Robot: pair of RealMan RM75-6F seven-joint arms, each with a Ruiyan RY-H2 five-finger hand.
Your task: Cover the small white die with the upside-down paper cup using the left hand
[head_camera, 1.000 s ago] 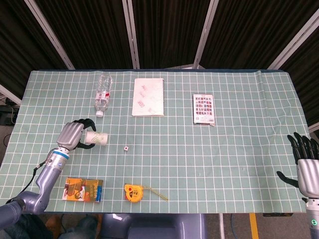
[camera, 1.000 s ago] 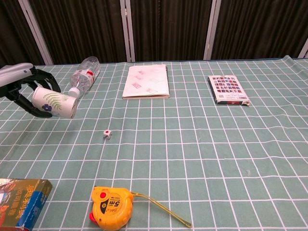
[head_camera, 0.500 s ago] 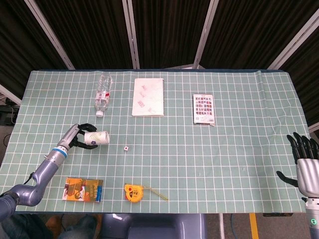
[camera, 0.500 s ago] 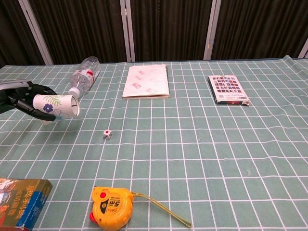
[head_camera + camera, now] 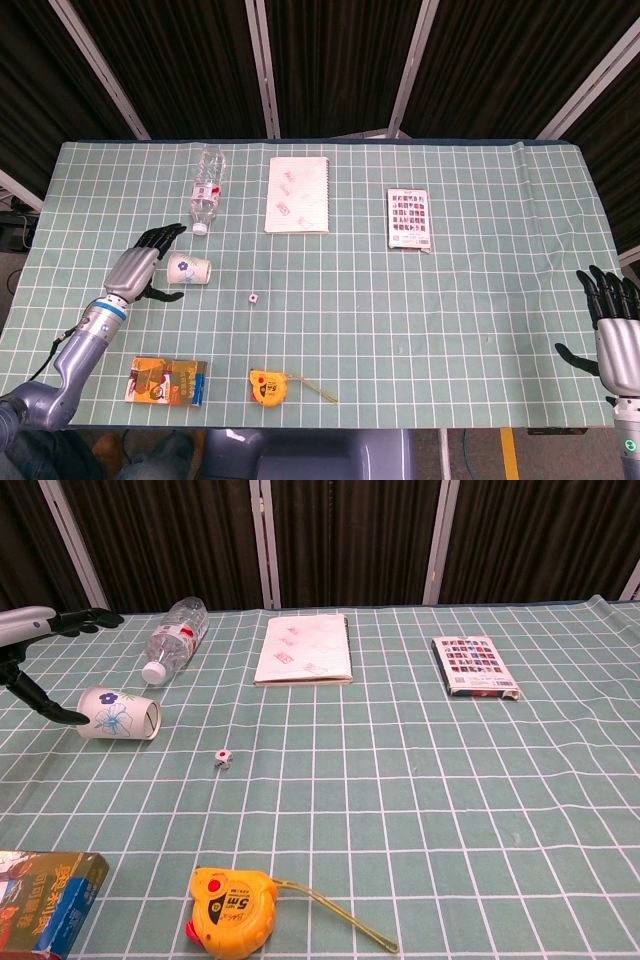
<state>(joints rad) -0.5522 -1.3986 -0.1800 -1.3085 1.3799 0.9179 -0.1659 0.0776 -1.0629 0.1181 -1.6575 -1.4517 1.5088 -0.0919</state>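
Note:
The paper cup [image 5: 188, 269] [image 5: 118, 714], white with a blue flower, lies on its side on the green checked cloth, mouth pointing right. My left hand [image 5: 140, 272] [image 5: 38, 656] is just to its left with fingers spread and holds nothing; its thumb tip reaches close to the cup's base. The small white die [image 5: 254, 298] [image 5: 223, 760] sits uncovered on the cloth, a little right of and nearer than the cup. My right hand [image 5: 612, 325] hangs at the table's far right edge, fingers apart and empty.
A plastic bottle [image 5: 207, 187] lies behind the cup, a notebook [image 5: 298, 194] and a card pack [image 5: 409, 218] to the right of the bottle. A yellow tape measure [image 5: 232, 912] and a coloured box [image 5: 45, 900] lie near the front edge.
My left hand held the cup above the cloth earlier; it has since let go and spread its fingers. The cup now lies on its side on the table.

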